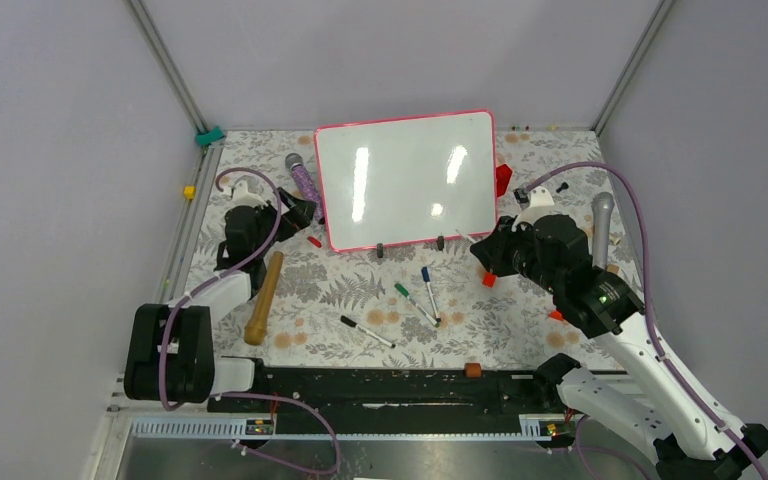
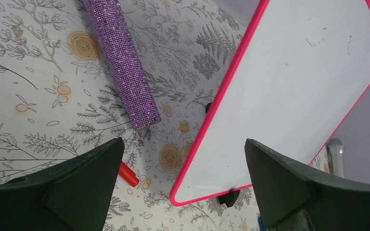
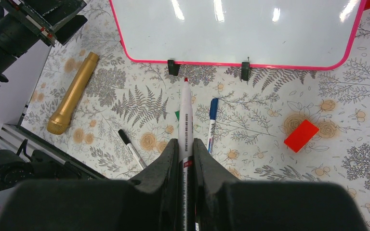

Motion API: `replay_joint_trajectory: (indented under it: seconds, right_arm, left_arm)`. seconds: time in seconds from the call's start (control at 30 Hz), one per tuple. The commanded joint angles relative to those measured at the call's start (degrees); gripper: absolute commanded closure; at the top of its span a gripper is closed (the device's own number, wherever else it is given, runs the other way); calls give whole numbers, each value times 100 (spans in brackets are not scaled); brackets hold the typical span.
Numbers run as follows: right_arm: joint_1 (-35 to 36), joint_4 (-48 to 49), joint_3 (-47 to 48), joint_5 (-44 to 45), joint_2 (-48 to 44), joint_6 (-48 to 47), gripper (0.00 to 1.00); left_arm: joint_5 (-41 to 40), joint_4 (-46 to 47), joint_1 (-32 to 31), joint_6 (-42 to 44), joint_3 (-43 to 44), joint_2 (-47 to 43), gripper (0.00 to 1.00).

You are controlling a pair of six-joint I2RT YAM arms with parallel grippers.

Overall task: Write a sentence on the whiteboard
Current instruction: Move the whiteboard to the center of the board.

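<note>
Resting blank at the far middle of the table (image 1: 350, 285), the whiteboard (image 1: 405, 180) could slide once the red marker (image 3: 186, 113), pinched in the right gripper (image 3: 186, 144), presses on it. The left gripper (image 2: 183, 144) hangs spread at its corner, gripping nothing.

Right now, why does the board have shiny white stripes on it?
Top view: the glossy whiteboard mirrors lights as bright streaks; right wrist view: the same glare along its top; left wrist view: no streaks, just even grey-white.
</note>
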Motion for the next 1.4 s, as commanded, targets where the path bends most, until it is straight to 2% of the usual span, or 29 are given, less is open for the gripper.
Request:
replay_joint_trajectory:
  seconds: [0.0,0.1,0.23,0.3,0.5,0.67,0.93,1.07,1.17,1.37]
  right_arm:
    - [-14,-3,75,90,-75,-110,100]
    - [-16,-7,75,112,-72,-114,100]
    - [-17,4,106,117,-8,-121,100]
    - [-14,1,115,114,29,-128,100]
    - [-15,4,167,87,113,-136,100]
    - [-17,3,184,107,148,-126,100]
    - [-19,1,277,59,257,-77,100]
    - [-14,3,306,-4,302,-55,100]
    - [-14,1,322,-41,314,-18,100]
    - [-14,-3,259,-54,199,22,100]
  left_arm:
    - [78,1162,151,-310,-189,134,1]
    - [554,1684,301,-333,-215,381,1]
    - [2053,2430,466,-100,90,998,1]
    - [2223,2520,483,-111,193,1212,1]
    - [2344,2701,505,121,276,1458,1]
    - [2423,1785,535,504,576,1436,1]
    - [2816,902,668,1087,1111,1553,1]
    - [2670,865,690,1225,1145,1568,1]
    - [3031,1032,692,1234,1289,1757,1]
    - [3021,1079,692,1089,1487,2155,1]
